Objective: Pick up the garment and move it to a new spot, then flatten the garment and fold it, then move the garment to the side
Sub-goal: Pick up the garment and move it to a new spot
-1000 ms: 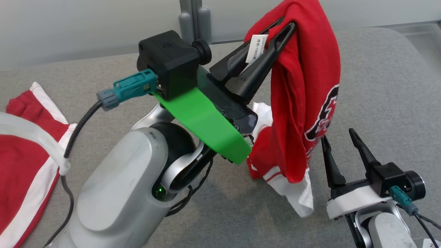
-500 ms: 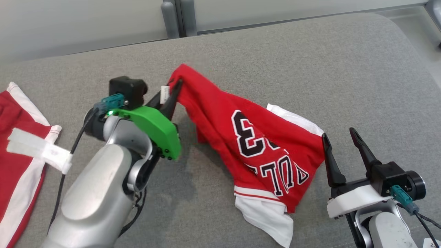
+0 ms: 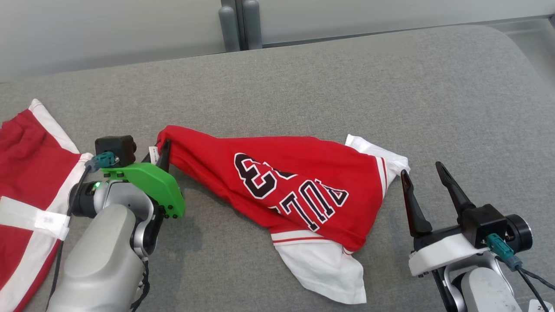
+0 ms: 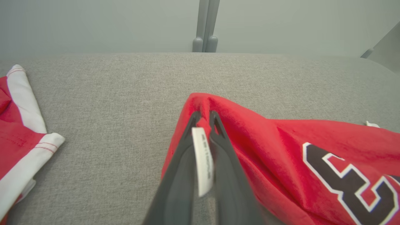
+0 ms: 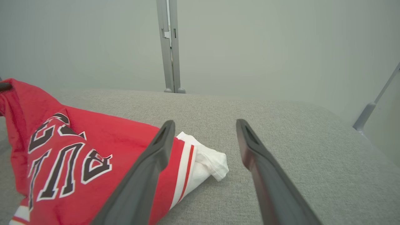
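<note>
The garment (image 3: 277,182) is a red jersey with black-and-white lettering and white sleeves, lying stretched out on the grey surface (image 3: 347,86). My left gripper (image 3: 164,149) is shut on its left corner, low over the surface. In the left wrist view the gripper (image 4: 204,115) pinches a red fold of the garment (image 4: 281,150), with a white label (image 4: 202,159) hanging between the fingers. My right gripper (image 3: 421,171) stands open just right of the white sleeve (image 3: 381,158), holding nothing. The right wrist view has the gripper (image 5: 204,125) with the garment (image 5: 93,140) at its left finger.
Another red and white garment (image 3: 26,173) lies at the far left of the surface, close to my left arm. Two grey posts (image 3: 240,21) stand behind the back edge. The surface rounds off at the right (image 3: 529,78).
My left gripper has come down and to the left with the garment, which hung in the air and now lies spread on the surface. The right gripper has stayed put.
</note>
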Controlling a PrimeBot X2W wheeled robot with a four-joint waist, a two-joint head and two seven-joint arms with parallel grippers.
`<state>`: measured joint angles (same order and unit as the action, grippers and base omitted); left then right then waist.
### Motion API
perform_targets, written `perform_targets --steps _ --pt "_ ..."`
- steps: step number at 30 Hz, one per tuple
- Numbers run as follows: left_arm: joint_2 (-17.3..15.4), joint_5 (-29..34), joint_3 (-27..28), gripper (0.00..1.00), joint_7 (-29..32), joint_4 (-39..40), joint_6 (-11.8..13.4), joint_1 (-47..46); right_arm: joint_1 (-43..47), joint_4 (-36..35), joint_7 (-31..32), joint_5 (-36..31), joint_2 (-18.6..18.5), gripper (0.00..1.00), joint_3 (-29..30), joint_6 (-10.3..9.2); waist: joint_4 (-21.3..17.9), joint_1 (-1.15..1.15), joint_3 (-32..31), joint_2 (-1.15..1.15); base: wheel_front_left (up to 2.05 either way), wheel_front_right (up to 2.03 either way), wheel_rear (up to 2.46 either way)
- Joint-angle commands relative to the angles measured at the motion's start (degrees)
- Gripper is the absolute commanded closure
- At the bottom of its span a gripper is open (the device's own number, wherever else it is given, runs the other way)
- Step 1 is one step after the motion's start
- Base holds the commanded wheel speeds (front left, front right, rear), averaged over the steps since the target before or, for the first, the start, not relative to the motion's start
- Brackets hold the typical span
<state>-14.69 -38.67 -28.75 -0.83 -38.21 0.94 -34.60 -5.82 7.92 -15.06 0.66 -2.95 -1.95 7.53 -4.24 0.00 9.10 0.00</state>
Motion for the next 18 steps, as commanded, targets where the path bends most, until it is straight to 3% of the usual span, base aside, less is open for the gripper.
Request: perform_targets --steps 1,2,3,4,11,18 --pt "0.13 -0.07 0.23 1.00 -0.73 -0.64 -0.31 -0.73 0.36 -0.08 -0.19 -0.34 -0.17 0.00 0.03 -0.08 0.44 0.00 -0.44 0.00 0.00 0.00 0.00" --pt "0.54 -0.18 0.21 0.96 -1.36 -1.39 -0.40 -0.88 0.51 -0.08 -0.19 -0.33 -0.18 0.00 -0.02 -0.08 0.59 0.00 -0.66 0.00 0.00 0.00 0.00" --pt "0.72 0.04 0.00 0.61 -1.85 -2.09 -0.49 -0.93 0.64 -0.09 -0.18 -0.35 -0.17 0.00 -0.08 -0.08 0.69 0.00 -0.92 0.00 0.00 0.00 0.00" --pt "0.76 0.25 -0.16 0.00 -2.29 -2.70 -0.65 -0.85 0.73 -0.12 -0.19 -0.39 -0.21 0.00 -0.18 -0.08 0.77 0.00 -1.17 0.00 0.00 0.00 0.00" --pt "-0.82 1.10 0.08 0.00 -7.78 -1.61 -0.52 3.07 1.97 -1.72 -0.18 -0.88 -0.76 0.00 0.21 -0.08 1.61 0.00 -3.24 0.00 0.00 0.00 0.00" --pt "-4.55 2.76 0.92 0.00 -12.98 8.32 0.52 10.62 3.66 -4.64 -0.18 -2.19 -1.95 0.00 0.62 -0.08 3.25 0.00 -5.76 0.00 0.00 0.00 0.00"
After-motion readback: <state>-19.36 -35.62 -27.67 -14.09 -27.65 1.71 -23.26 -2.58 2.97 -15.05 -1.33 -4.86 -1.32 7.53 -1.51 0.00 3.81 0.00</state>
